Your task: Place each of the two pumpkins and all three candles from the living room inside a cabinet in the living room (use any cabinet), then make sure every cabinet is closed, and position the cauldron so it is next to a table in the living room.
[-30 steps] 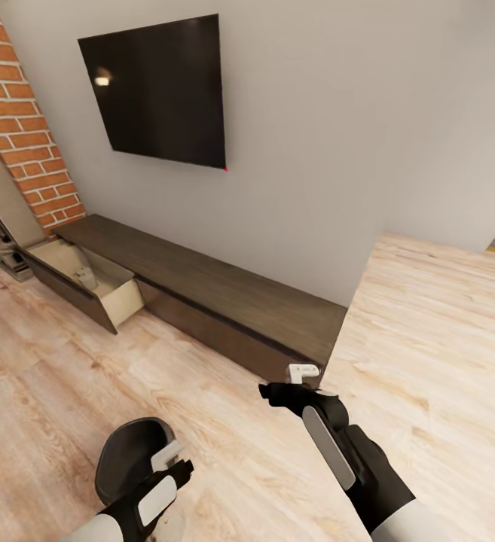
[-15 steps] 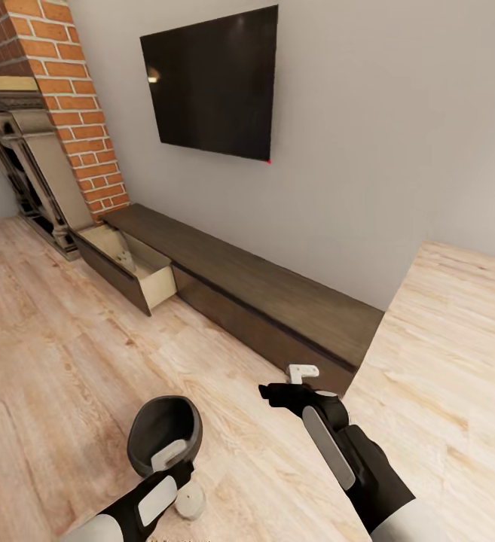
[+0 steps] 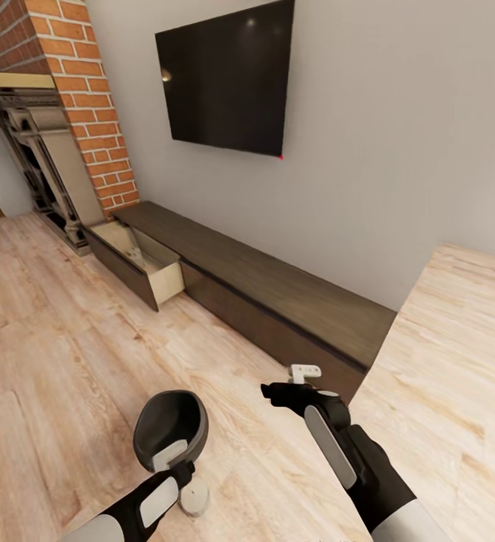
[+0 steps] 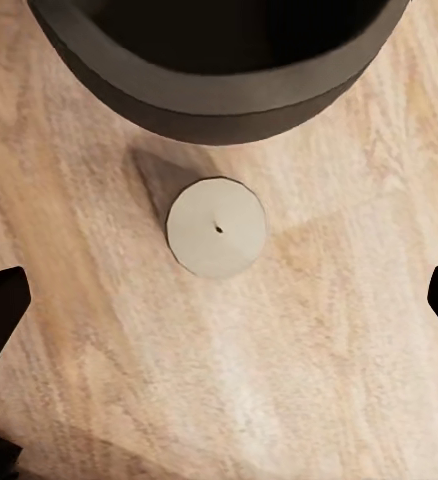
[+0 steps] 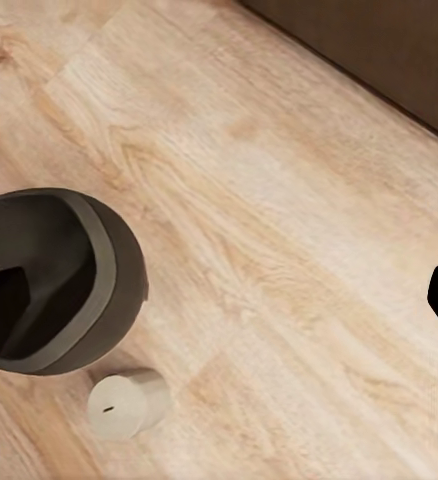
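One candle (image 4: 217, 227) stands upright on the wooden floor (image 3: 59, 339), just beside the cauldron (image 3: 169, 427), on the cauldron's side that faces the robot. Its axis is vertical, its pale flat top toward the left gripper (image 4: 219, 300), which hangs directly above it with fingers spread wide and empty. The left arm is clearly the nearer one; a straight descent would probably bring the fingers around the candle. The right gripper (image 3: 292, 384) hovers farther from the cauldron, toward the cabinet (image 3: 277, 301), also open and empty. Beyond the cauldron, the cabinet runs along the grey wall (image 3: 398, 150), one drawer (image 3: 138, 260) pulled out at its fireplace (image 3: 40, 165) end.
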